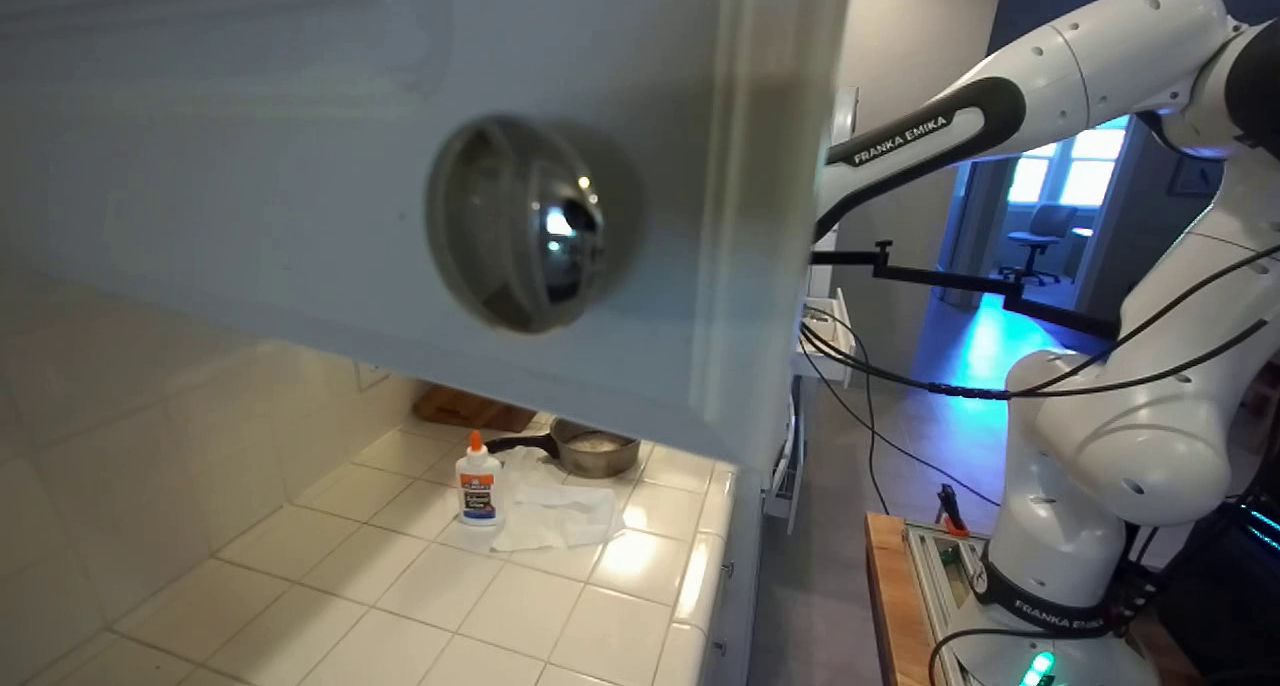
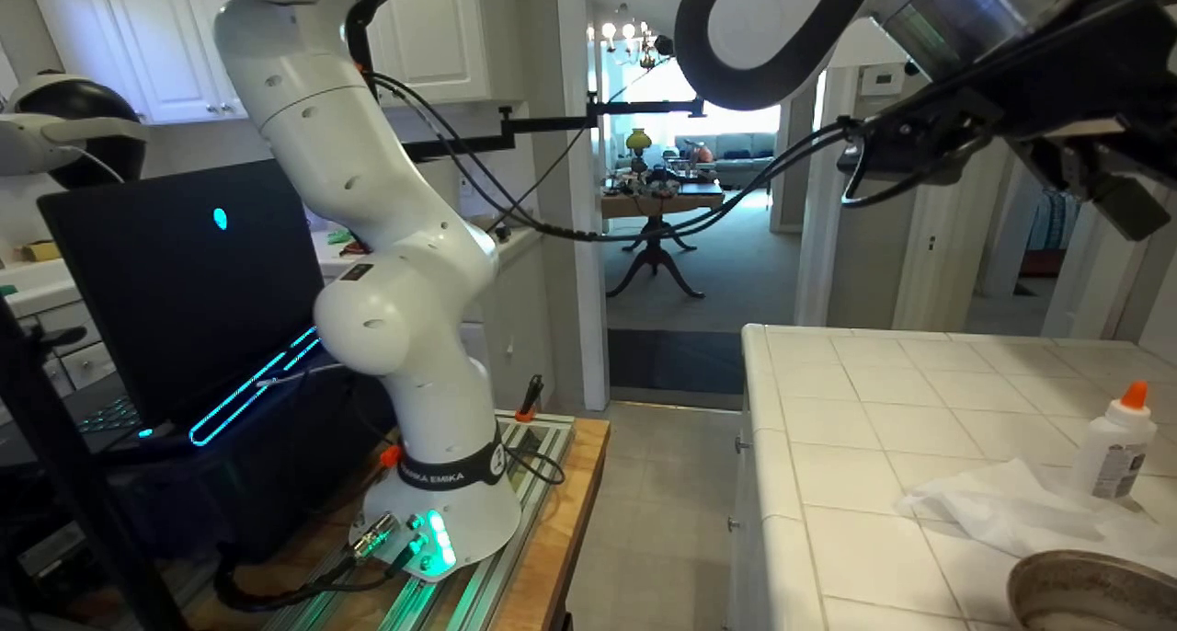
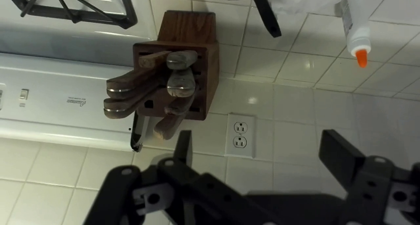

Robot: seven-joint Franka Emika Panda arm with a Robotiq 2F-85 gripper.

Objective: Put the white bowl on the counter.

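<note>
The white bowl is out of view or hidden in all frames. The counter of off-white square tiles shows in both exterior views (image 1: pixel 480 606) (image 2: pixel 869 475) and in the wrist view (image 3: pixel 265 62). My gripper (image 3: pixel 260 146) is open and empty in the wrist view, its two dark fingers wide apart before the tiled back wall. In an exterior view the gripper (image 2: pixel 1126 199) is raised above the level of the counter at the right edge, partly cut off. In an exterior view a pale grey cabinet door (image 1: pixel 300 206) with a shiny knob (image 1: pixel 515 221) hides the hand.
A metal pan (image 1: pixel 597 454) (image 2: pixel 1094 590) (image 3: pixel 266 15), a crumpled white paper (image 1: pixel 560 514) (image 2: pixel 1021 511) (image 3: pixel 302 0) and a glue bottle (image 1: pixel 478 486) (image 2: pixel 1114 447) (image 3: pixel 358 25) stand on the counter. A knife block (image 3: pixel 211 77) with several knives stands beside the stove (image 3: pixel 65 97).
</note>
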